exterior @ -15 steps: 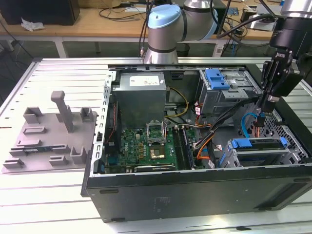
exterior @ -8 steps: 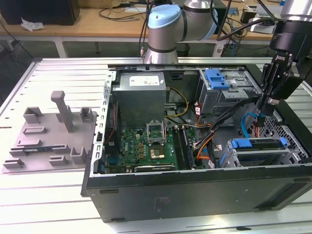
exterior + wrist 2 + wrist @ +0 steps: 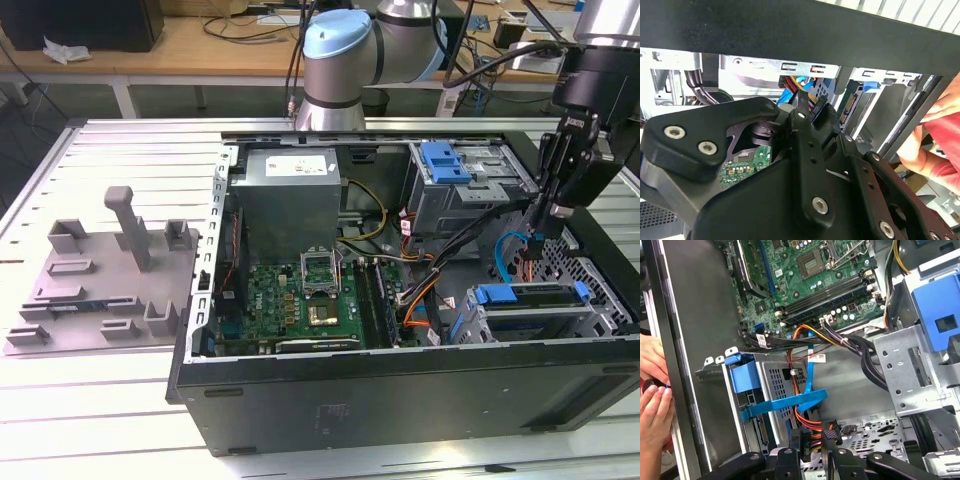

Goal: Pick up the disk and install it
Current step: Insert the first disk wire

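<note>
- The pincer (image 3: pixel 537 240) hangs tips-down inside the open black computer case (image 3: pixel 400 400), at the exterior view's right.
- In the first wrist view the pincer (image 3: pixel 811 440) has its two black fingers (image 3: pixel 796 440) a narrow gap apart. Only wires show through the gap, and it holds nothing.
- In the second wrist view the pincer's (image 3: pixel 810 106) own matt black linkage, studded with bolts, hides most of what lies under it.
- The disk (image 3: pixel 535 297) stands on edge in the low perforated metal cage at the case's front corner, below the pincer and apart from it.
- It is seen almost edge-on as a silver-grey slab in a blue plastic frame, so its broad face is hard to make out.
- A flat blue cable (image 3: pixel 807 400) and orange-red wires (image 3: pixel 807 420) run beside that cage.
- Further off is the green motherboard (image 3: pixel 300 300).
- A hand (image 3: pixel 652 410), cut off by the picture's edge, rests at the case wall.
</note>
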You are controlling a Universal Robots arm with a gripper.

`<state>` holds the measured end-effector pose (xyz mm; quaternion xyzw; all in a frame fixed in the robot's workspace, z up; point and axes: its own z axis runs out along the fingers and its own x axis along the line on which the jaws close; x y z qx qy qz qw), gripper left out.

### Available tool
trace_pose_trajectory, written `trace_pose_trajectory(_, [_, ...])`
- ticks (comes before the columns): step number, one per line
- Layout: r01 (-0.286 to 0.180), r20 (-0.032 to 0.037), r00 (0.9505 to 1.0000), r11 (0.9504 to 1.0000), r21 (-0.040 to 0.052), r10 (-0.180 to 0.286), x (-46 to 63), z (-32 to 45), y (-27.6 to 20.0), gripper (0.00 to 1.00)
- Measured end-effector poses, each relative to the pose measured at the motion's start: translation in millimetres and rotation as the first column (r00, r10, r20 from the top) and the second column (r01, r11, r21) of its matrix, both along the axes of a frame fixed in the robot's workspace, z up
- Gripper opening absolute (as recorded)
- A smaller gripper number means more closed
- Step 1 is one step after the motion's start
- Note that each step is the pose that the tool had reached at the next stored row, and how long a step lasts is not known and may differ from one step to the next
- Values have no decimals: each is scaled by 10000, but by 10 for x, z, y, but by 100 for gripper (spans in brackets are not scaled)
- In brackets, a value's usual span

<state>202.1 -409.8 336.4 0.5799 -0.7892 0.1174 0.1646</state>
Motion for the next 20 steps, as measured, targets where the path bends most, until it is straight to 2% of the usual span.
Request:
trace_pose_trajectory(2, [-2,117,9999,10000,-7,2,-1,0,7,31])
trace_pose_trajectory(5, [0,181,9998,10000,-11,0,-10,0,17,31])
trace_pose_trajectory(11, [-1,207,9998,10000,-11,2,-43,0,19,31])
trace_pose_trajectory(16, [10,218,9998,10000,-12,-10,-43,1,46,31])
trace_pose_trajectory(20, [76,218,9997,10000,-11,-75,-43,0,49,31])
